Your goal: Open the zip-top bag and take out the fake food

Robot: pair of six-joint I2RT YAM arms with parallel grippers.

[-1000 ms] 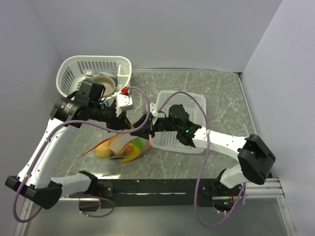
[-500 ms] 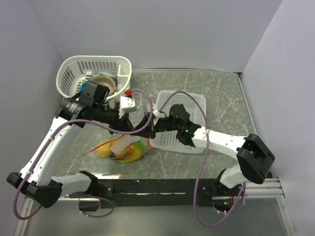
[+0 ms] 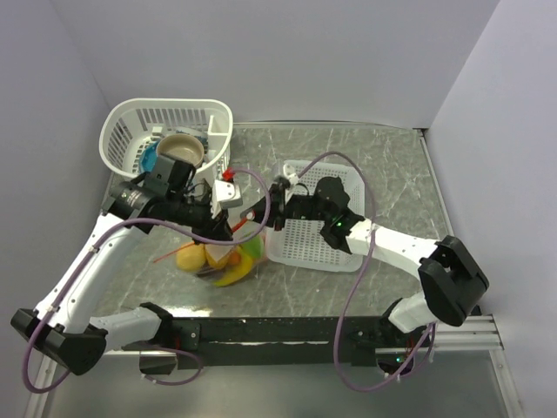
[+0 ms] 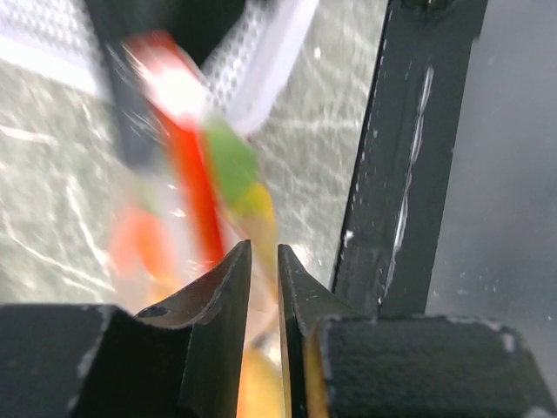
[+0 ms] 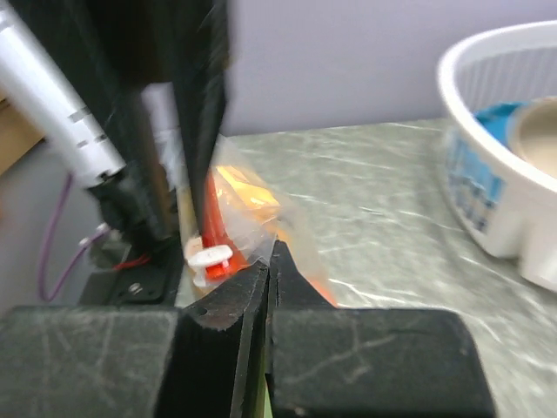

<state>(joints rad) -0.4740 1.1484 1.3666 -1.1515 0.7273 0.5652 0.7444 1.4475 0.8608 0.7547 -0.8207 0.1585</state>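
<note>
My left gripper [image 4: 264,254] and right gripper [image 5: 268,258] pinch the zip-top bag [image 3: 224,259]. It is already held up — fake food [image 3: 193,258] still inside.

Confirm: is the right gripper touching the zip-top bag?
Touching. The right wrist view shows the right gripper closed on clear plastic of the zip-top bag, just beside the white slider.
</note>
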